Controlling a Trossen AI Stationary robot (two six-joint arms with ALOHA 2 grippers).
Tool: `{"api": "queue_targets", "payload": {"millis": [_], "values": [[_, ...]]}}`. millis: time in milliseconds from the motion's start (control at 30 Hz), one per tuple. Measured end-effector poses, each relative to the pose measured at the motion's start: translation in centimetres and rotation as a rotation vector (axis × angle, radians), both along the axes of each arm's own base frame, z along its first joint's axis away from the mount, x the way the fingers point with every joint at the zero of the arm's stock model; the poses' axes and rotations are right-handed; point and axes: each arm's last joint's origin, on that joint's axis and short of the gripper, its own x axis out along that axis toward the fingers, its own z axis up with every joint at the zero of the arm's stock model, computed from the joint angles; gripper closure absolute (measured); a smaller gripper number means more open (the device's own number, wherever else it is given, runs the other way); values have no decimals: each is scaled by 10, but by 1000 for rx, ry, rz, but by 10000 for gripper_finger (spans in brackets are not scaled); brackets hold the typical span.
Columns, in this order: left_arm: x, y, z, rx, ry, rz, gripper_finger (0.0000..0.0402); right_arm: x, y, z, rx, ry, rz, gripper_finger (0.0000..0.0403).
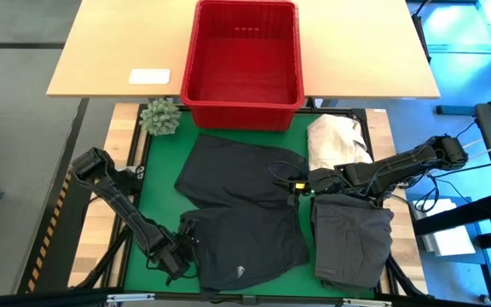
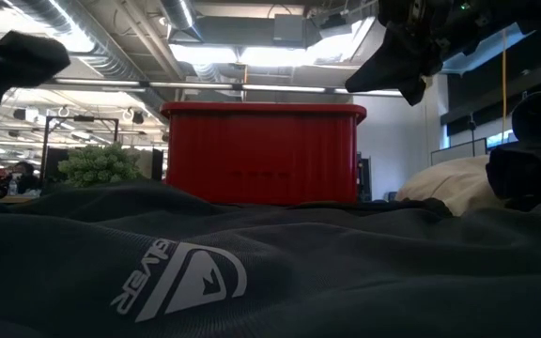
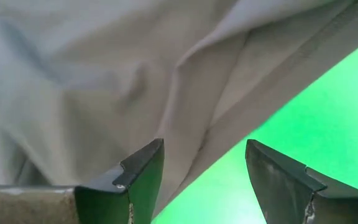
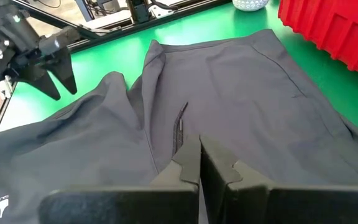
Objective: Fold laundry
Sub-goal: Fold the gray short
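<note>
While a pair of dark shorts (image 1: 241,209) lies spread on the green mat (image 1: 162,158), its long axis running from near the red basket (image 1: 243,61) toward the front edge, the left gripper (image 1: 182,249) is held with fingers apart at the near left hem. The right gripper (image 1: 301,185), fingers pressed together and empty, is poised over the right edge at mid-length. Because the hem lies just ahead of the spread fingers, the left arm is judged better placed to take the cloth.
</note>
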Motion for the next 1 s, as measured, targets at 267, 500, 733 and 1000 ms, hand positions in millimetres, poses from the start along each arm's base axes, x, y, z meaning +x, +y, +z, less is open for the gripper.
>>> {"api": "queue_targets", "payload": {"millis": [267, 500, 733, 1000], "values": [[-26, 24, 23, -98, -226, 72, 182, 0, 0, 0, 0, 0, 0, 403], [-33, 29, 7, -257, -317, 57, 182, 0, -1, 0, -10, -6, -21, 403], [-26, 19, -19, -265, -267, 31, 182, 0, -1, 0, -11, -6, -22, 403], [-19, 15, -26, -227, -335, 23, 182, 0, -1, 0, -9, -7, -22, 403]]}}
